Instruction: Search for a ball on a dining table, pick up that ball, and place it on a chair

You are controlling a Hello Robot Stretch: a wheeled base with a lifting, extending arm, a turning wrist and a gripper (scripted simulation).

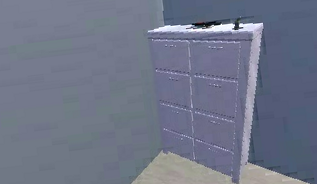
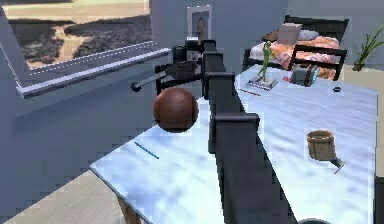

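A pale grey eight-drawer chest [image 1: 208, 99] stands in a blue-grey corner, a dark flat object [image 1: 217, 22] on top. Elsewhere: a brown wooden mug [image 2: 320, 143], a framed wall picture [image 2: 199, 22].

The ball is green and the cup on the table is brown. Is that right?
Not quite. The ball is reddish-brown, not green, as the arm side view shows. The cup on the table is brown, just as you said.
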